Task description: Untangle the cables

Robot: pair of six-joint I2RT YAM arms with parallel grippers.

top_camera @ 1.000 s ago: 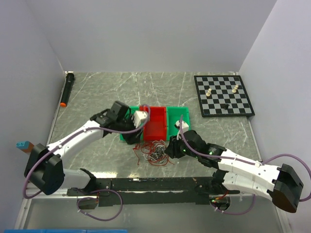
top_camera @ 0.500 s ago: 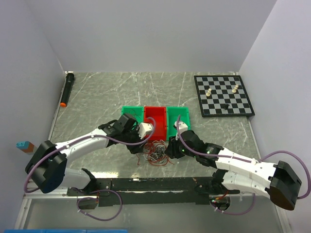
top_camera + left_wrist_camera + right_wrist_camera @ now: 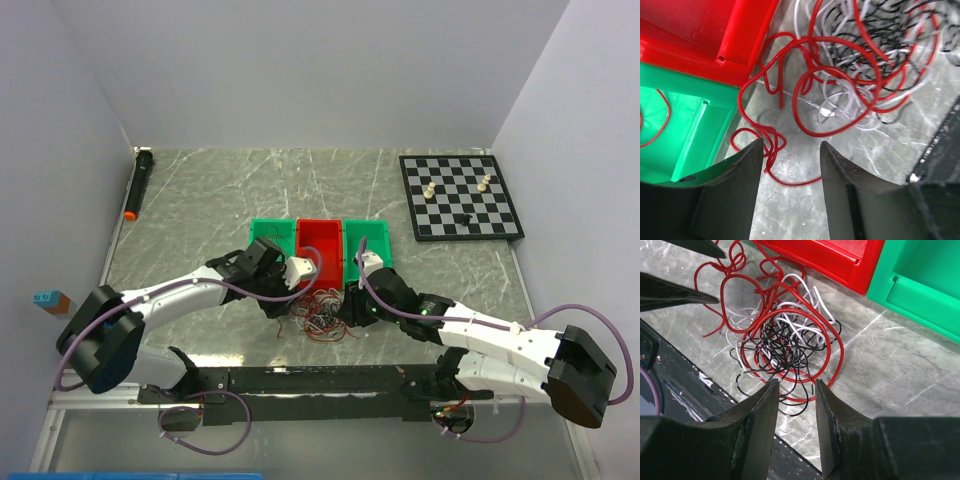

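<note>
The cables (image 3: 318, 315) lie as a fist-sized tangle of red, white and black wires on the marble table, just in front of the red bin (image 3: 320, 250). My left gripper (image 3: 790, 145) is open at the tangle's (image 3: 860, 60) left edge, low over the table. A loose red strand (image 3: 790, 182) lies on the table between its fingers, ungripped. My right gripper (image 3: 796, 382) is open at the near right edge of the tangle (image 3: 782, 340), with thin black loops between its tips. One red strand (image 3: 660, 120) lies in the left green bin (image 3: 695, 125).
Three bins stand in a row: green (image 3: 270, 235), red, green (image 3: 368, 245). A chessboard (image 3: 460, 196) with a few pieces lies at the back right. A black marker (image 3: 137, 183) rests by the left wall. A black rail (image 3: 300, 380) runs along the front edge.
My left gripper has come from over the bins down to the tangle's left edge, its jaws a little narrower. The right gripper has barely moved.
</note>
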